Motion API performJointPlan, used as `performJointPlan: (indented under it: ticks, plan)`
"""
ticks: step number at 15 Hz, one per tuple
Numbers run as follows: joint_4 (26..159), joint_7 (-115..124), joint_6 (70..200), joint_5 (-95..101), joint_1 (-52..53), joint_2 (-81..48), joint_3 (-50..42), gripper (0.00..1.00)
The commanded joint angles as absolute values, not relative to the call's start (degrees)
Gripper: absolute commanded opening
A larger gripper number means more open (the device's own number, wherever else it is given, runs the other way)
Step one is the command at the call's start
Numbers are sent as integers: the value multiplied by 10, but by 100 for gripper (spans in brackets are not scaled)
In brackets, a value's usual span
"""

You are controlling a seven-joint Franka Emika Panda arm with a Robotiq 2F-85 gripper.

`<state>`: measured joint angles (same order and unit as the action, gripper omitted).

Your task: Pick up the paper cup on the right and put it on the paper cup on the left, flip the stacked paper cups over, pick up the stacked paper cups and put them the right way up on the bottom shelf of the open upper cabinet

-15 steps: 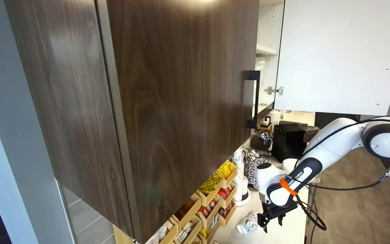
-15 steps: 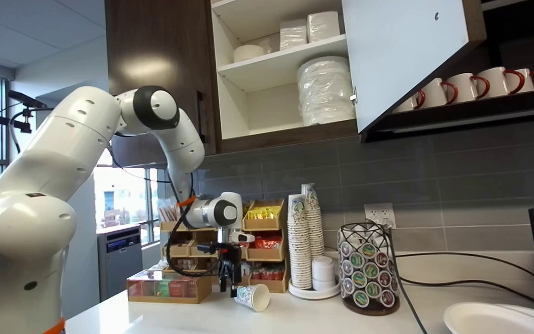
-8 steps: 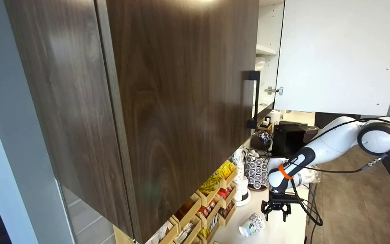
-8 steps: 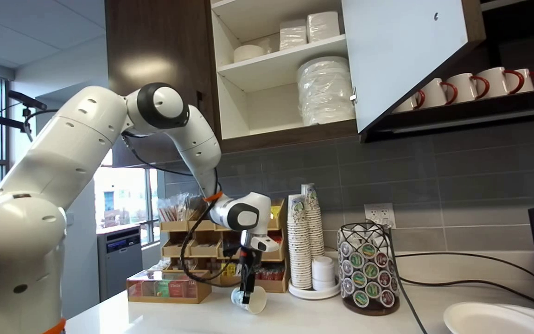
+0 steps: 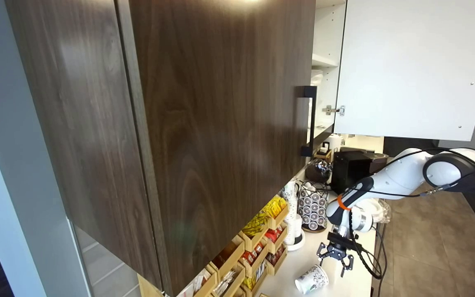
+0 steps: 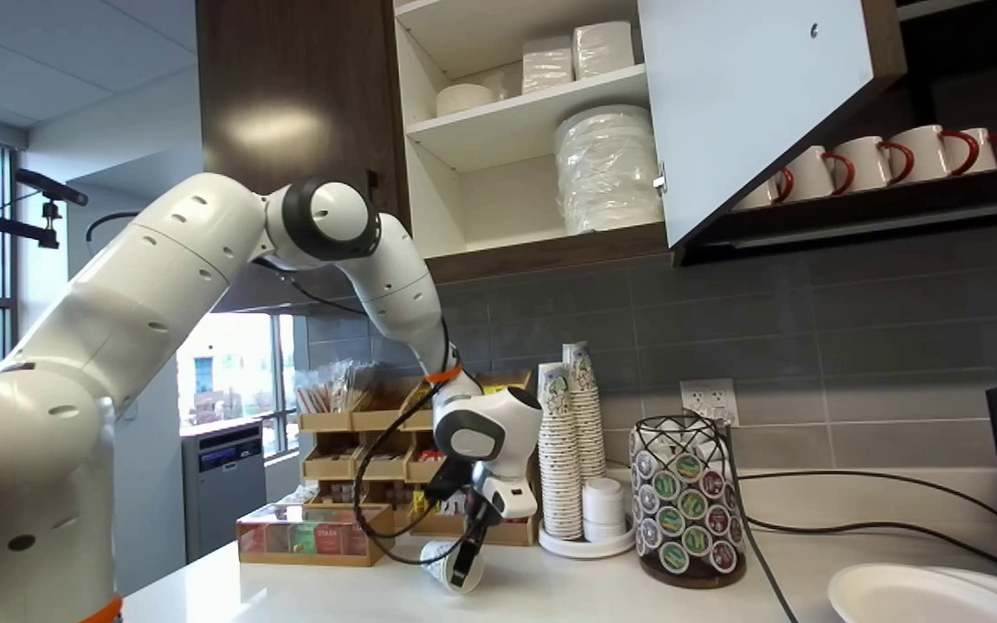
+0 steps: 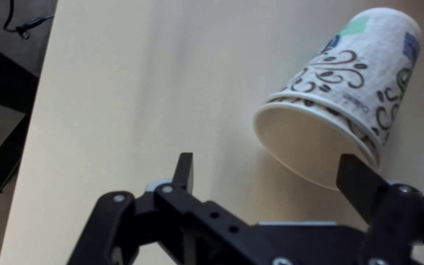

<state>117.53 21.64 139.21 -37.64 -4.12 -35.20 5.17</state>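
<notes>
Your claw [image 7: 266, 157] is spread wide, gripping nothing; the nested paper cups [image 7: 348, 79] lie on their side on the desk [image 7: 98, 110], mouth end facing your claw.

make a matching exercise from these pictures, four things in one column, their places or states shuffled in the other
1. two nested white paper cups with brown swirl print
2. jointed black gripper
3. white mugs with red handles
4. clear-wrapped stack of round white tableware

A. low in the open white-lined upper cabinet
B. open, gripping nothing
C. lying on their side on the white countertop
D. on a dark wall shelf

Pairs: 1-C, 2-B, 3-D, 4-A
</notes>
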Motion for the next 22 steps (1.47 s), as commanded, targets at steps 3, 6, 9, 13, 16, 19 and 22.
performJointPlan:
  ticks: [3, 6, 9, 13, 16, 19, 22]
  plan:
    - [1126, 146, 1357, -526, -75, -419, 80, 100]
    - [1113, 119, 1316, -569, -72, -436, 75, 100]
    - [1107, 110, 1276, -588, -65, -440, 64, 72]
    - [1106, 92, 1248, -607, -62, -435, 55, 46]
    - [1102, 80, 1232, -617, -60, -436, 51, 24]
    - [1105, 68, 1229, -628, -58, -431, 47, 3]
    - [1126, 60, 1247, -624, -45, -402, 39, 0]
